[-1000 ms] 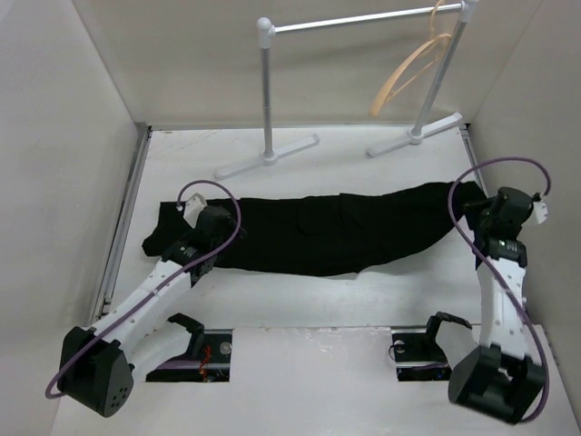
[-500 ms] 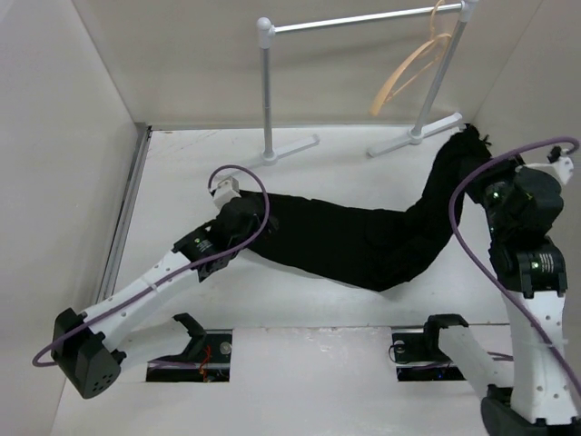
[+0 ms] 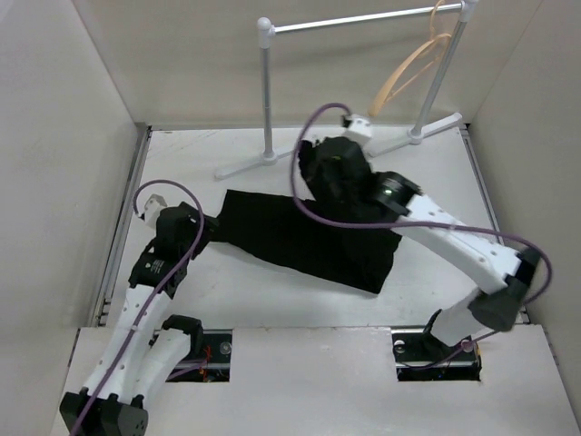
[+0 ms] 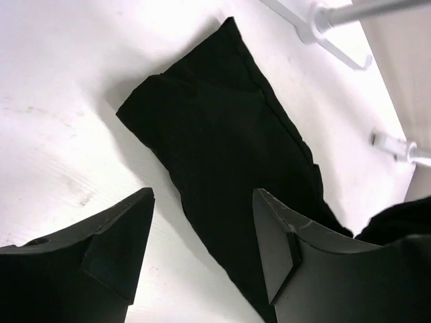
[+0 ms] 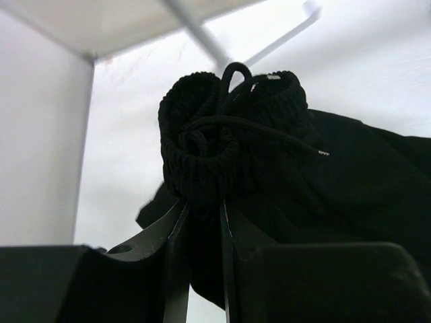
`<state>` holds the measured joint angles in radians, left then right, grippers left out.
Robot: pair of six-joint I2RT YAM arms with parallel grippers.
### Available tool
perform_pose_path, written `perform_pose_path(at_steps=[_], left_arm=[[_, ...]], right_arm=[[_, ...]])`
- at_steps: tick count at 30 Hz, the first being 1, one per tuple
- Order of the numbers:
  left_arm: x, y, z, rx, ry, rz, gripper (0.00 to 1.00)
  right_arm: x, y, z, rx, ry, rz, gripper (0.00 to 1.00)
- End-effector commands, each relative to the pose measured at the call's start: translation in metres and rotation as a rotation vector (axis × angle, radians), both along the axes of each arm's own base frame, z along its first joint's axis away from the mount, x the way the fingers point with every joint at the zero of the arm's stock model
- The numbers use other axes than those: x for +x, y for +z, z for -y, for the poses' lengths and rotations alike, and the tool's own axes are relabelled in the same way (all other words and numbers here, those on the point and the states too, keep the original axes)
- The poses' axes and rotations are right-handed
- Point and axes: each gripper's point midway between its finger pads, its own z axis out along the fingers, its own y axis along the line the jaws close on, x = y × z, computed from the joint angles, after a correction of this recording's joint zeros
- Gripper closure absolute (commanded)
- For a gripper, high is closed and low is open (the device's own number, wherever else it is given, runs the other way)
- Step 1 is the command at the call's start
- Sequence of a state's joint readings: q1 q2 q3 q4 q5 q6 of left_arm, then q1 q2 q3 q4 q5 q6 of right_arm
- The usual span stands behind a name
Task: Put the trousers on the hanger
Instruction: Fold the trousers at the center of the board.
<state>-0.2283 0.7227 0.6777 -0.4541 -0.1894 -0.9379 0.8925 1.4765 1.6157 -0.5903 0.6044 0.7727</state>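
Since half a second ago, the right gripper (image 3: 311,162) has been swung from beside the right foot of the rack (image 3: 266,86) across to a spot just in front of its left foot, and the end of the trousers (image 3: 300,238) has been carried with it, so the cloth is now doubled over itself. The left gripper (image 3: 207,225) has been drawn back off the garment. In the overhead view the trousers are seen lying on the table (image 3: 182,163) as a dark folded band in front of the rack, with one end raised by the right gripper. The left gripper is placed at the band's end farthest from the rack's right post. The hanger (image 3: 410,65) is hung from the rack's rail, close to the right post and well apart from the trousers. In the left wrist view the left gripper (image 4: 202,202) is shown with its jaws wide apart and nothing held between them. The flat trousers (image 4: 229,134) are spread on the table (image 4: 60,101) beyond the fingertips, running toward the rack's foot (image 4: 330,30). In the right wrist view the jaws of the right gripper (image 5: 202,214) are clamped on the gathered, ribbed top of the trousers (image 5: 202,161), whose drawstring (image 5: 236,123) is looped across the bunch. The rack's white foot (image 5: 202,33) is seen behind it.
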Motion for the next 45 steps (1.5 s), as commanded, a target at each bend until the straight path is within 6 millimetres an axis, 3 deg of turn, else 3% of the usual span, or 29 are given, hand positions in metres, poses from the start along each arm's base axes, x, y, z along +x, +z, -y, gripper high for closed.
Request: perform_pose_path(at_steps=[1,4,6,10,11,13,15,18,22,24,28,30,32,35,38,41,45], left_arm=[[0.002,0.002,-0.011,-0.067,0.030,0.008,0.42],[0.005,0.003,-0.034,-0.081,0.120,0.012,0.42],[0.004,0.001,-0.049,-0.080,0.176,0.013,0.41],[-0.006,-0.035,-0.071,-0.059,0.284,-0.070,0.41],[-0.008,-0.043,-0.075,-0.054,0.303,-0.084,0.41],[-0.018,-0.059,-0.087,-0.031,0.360,-0.129,0.41],[-0.024,-0.058,-0.096,-0.003,0.397,-0.146,0.41],[-0.019,-0.026,-0.107,0.044,0.433,-0.078,0.41],[-0.003,0.020,-0.111,0.074,0.439,0.026,0.41],[0.012,0.018,-0.089,0.058,0.343,0.015,0.41],[0.032,-0.011,-0.037,0.059,0.179,-0.033,0.42],[0.037,-0.024,-0.018,0.082,0.126,-0.051,0.42],[0.041,-0.037,-0.009,0.104,0.100,-0.069,0.42],[0.042,-0.068,-0.015,0.124,0.110,-0.131,0.42],[0.031,-0.101,-0.043,0.145,0.184,-0.232,0.42],[0.022,-0.114,-0.064,0.134,0.246,-0.265,0.42],[0.019,-0.122,-0.083,0.123,0.289,-0.289,0.42]], right_arm=[[0.014,0.022,-0.053,0.037,0.022,0.072,0.80],[0.022,-0.007,-0.117,0.000,0.101,0.040,0.79],[0.015,-0.029,-0.164,-0.034,0.174,0.023,0.77],[-0.015,-0.064,-0.244,-0.020,0.325,-0.009,0.71],[-0.025,-0.071,-0.264,-0.007,0.374,-0.018,0.65],[-0.049,-0.084,-0.298,0.023,0.494,-0.052,0.44],[-0.069,-0.084,-0.307,0.036,0.586,-0.087,0.31],[-0.067,-0.070,-0.272,0.033,0.547,-0.104,0.24],[-0.036,-0.054,-0.181,0.095,0.433,-0.097,0.24],[-0.030,-0.064,-0.140,0.110,0.393,-0.113,0.30],[-0.033,-0.118,-0.075,0.097,0.335,-0.207,0.72],[-0.040,-0.147,-0.046,0.096,0.293,-0.257,0.78],[-0.047,-0.168,-0.021,0.102,0.261,-0.283,0.75],[-0.059,-0.197,0.008,0.121,0.236,-0.331,0.53],[-0.070,-0.222,0.019,0.148,0.251,-0.395,0.33],[-0.082,-0.249,0.021,0.180,0.263,-0.467,0.28],[-0.092,-0.272,0.026,0.215,0.206,-0.542,0.31]])
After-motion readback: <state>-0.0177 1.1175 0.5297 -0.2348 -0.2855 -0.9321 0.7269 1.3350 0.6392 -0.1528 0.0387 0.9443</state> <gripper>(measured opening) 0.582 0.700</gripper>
